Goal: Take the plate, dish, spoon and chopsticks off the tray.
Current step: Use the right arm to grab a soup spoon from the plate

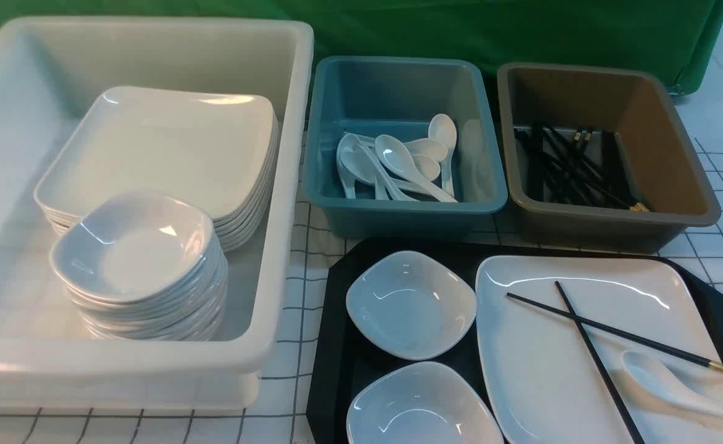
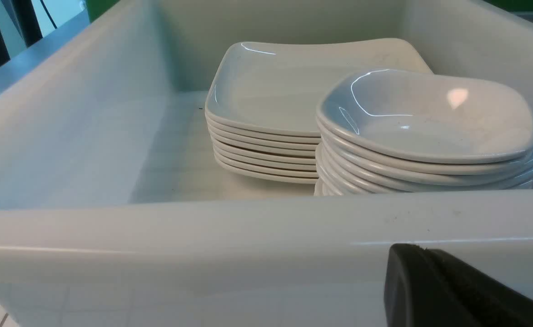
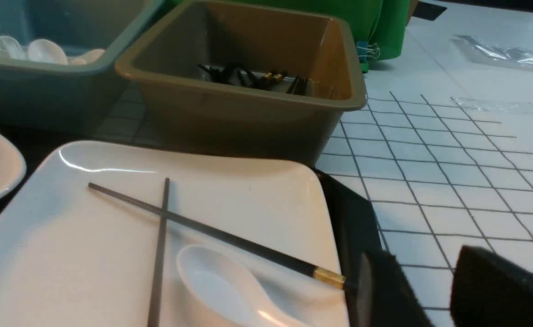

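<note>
Lying crossed on the plate [image 1: 540,370], the chopsticks [image 1: 620,333] hem in the spoon [image 1: 651,373]; two dishes [image 1: 410,305] share the tray [image 1: 330,357]. The right gripper [image 3: 423,272] hangs jaws apart near one gold-banded end; the left gripper [image 2: 423,259], closed, faces the tub [image 2: 202,227].

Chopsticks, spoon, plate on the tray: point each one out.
chopsticks [image 1: 575,316], front view, where the two sticks cross.
spoon [image 1: 648,371], front view, on its bowl.
plate [image 1: 540,370], front view, on the bare floor left of the chopsticks.
</note>
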